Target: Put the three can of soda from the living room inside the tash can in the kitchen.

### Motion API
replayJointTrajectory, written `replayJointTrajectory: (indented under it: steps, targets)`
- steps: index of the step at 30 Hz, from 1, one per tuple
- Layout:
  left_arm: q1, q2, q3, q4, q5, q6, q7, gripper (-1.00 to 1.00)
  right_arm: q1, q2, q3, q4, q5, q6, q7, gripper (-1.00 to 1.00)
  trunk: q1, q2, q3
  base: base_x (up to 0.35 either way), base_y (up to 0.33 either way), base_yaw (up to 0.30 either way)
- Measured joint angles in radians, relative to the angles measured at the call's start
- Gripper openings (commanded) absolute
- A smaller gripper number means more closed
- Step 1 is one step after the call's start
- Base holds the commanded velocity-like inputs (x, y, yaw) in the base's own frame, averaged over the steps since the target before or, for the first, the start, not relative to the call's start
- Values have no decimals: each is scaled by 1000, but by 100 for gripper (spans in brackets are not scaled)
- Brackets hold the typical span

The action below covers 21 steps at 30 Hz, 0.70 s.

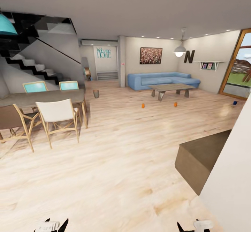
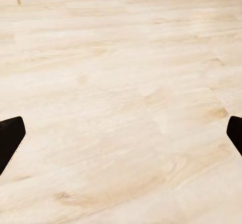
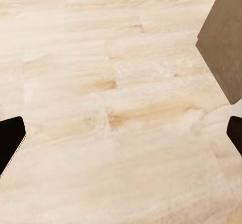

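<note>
Cans are what matter here: two orange ones stand on the plank floor [image 1: 115,162] in the middle distance of the head view, one [image 1: 143,105] left of the low coffee table [image 1: 172,88], the other [image 1: 175,104] in front of it, between its left and right legs. A small dark blue thing [image 1: 235,103] at the right edge, near the glass door, may be the third can; it is too small to tell. A little tapered bin [image 1: 96,94] sits beside the dining table [image 1: 42,97], left of centre. Both the left gripper [image 2: 121,133] and the right gripper [image 3: 121,133] hang spread wide over bare planks, grasping nothing. I judge the approach step is in hand: next, drive forward to the nearest can, skirting the brown block [image 1: 202,158] at lower right.
</note>
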Motion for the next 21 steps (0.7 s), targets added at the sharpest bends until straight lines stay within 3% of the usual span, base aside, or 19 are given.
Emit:
replayJointTrajectory:
  steps: [21]
  targets:
    - [0,0,0,0,0,0,0,100,0,0,0,0,0,0,0,100,0,0,-21,320,1,136]
